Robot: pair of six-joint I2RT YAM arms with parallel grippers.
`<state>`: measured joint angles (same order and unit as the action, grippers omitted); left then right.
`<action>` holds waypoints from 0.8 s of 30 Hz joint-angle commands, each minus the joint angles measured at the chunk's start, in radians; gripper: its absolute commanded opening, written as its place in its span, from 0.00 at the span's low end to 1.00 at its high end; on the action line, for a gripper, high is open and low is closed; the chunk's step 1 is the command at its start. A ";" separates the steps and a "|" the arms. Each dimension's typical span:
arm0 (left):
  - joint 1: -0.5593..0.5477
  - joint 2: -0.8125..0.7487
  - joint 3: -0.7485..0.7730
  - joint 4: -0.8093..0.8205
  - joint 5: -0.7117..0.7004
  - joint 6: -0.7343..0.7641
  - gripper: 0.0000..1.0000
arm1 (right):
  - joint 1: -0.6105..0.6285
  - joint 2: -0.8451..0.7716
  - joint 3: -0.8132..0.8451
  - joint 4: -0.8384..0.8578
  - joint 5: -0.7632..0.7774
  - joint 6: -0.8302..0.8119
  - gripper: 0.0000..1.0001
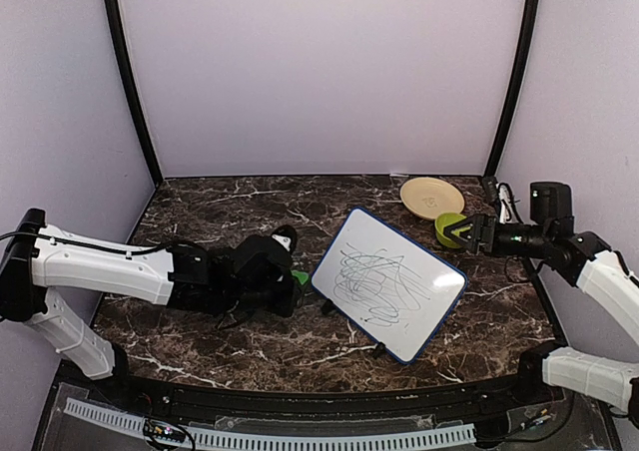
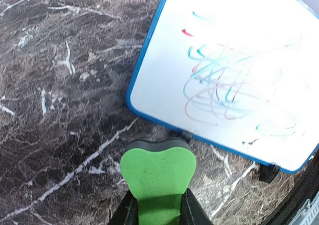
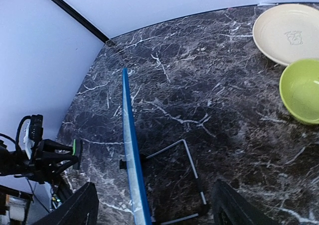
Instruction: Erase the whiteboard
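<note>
Green eraser [image 2: 157,177] clamped in left gripper [image 2: 158,207], just off the scribbled whiteboard [image 1: 389,281] edge. Right gripper [image 3: 157,207] fingers spread wide, holding nothing, near green bowl [image 3: 301,90].

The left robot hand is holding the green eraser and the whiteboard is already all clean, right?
Not quite. The left gripper does hold the green eraser, but the whiteboard is not clean: scribbles cover it, as the left wrist view shows.
</note>
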<state>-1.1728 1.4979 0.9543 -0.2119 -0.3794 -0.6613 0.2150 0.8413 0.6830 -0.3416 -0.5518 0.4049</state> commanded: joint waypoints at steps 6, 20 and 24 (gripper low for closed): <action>0.046 -0.013 -0.010 0.282 0.044 0.228 0.03 | -0.005 -0.069 -0.070 -0.073 -0.166 0.053 0.69; 0.097 0.269 0.333 0.288 0.179 0.398 0.01 | -0.005 -0.039 -0.087 -0.145 -0.165 0.008 0.42; 0.098 0.354 0.452 0.210 0.172 0.408 0.01 | -0.005 -0.042 -0.099 -0.128 -0.181 0.010 0.33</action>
<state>-1.0771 1.7962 1.2972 0.0711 -0.2199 -0.2905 0.2150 0.8013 0.5995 -0.4835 -0.7044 0.4236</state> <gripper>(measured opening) 0.266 0.370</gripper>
